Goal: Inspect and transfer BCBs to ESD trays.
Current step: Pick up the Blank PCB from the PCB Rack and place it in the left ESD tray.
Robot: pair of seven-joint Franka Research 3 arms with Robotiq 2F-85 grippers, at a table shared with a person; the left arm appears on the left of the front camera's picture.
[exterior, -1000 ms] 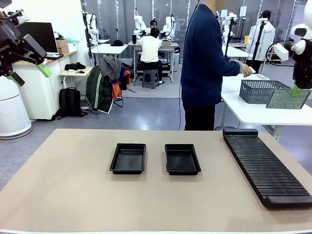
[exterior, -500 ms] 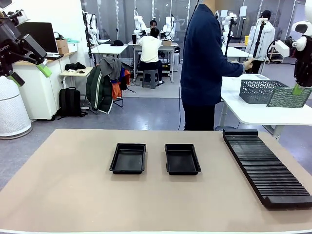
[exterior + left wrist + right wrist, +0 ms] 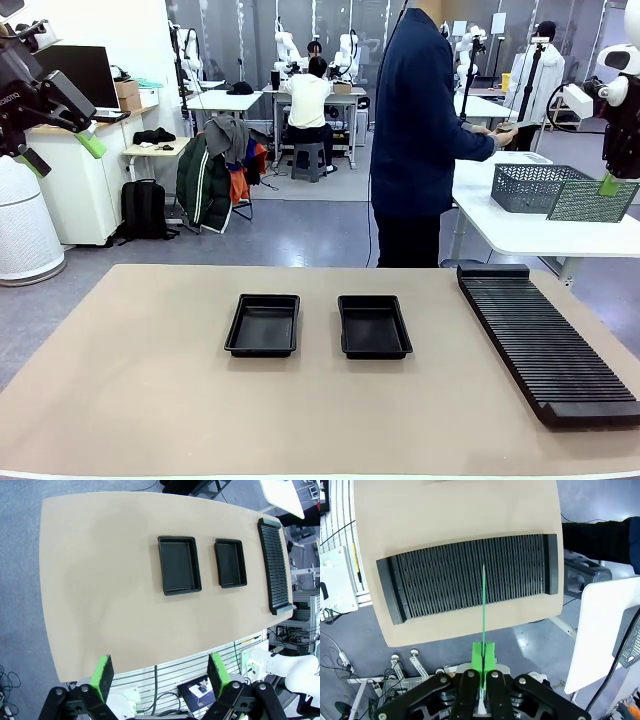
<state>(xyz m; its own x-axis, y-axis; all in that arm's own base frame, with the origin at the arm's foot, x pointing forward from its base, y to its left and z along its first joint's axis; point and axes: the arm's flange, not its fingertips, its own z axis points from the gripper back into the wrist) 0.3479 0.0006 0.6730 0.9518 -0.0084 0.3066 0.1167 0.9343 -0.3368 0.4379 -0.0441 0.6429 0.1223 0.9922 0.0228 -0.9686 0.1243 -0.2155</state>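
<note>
Front: we note both ESD trays (image 3: pixel 233 335) mid-table, side by side, floors bare; ribbed rack (image 3: pixel 540 345) to their right. Left gripper (image 3: pixel 62 150) hangs high at left, right gripper (image 3: pixel 608 186) high at right.
Left wrist: fingers spread wide, nothing between.
Right wrist: jaws clenched on a BCB (image 3: pixel 483 605), edge-on, above the rack.

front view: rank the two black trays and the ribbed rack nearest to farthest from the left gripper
1. left tray, on the side of the table nearest the left gripper
2. right tray, mid-table beside the first
3. ribbed rack, along the table's right edge
</note>
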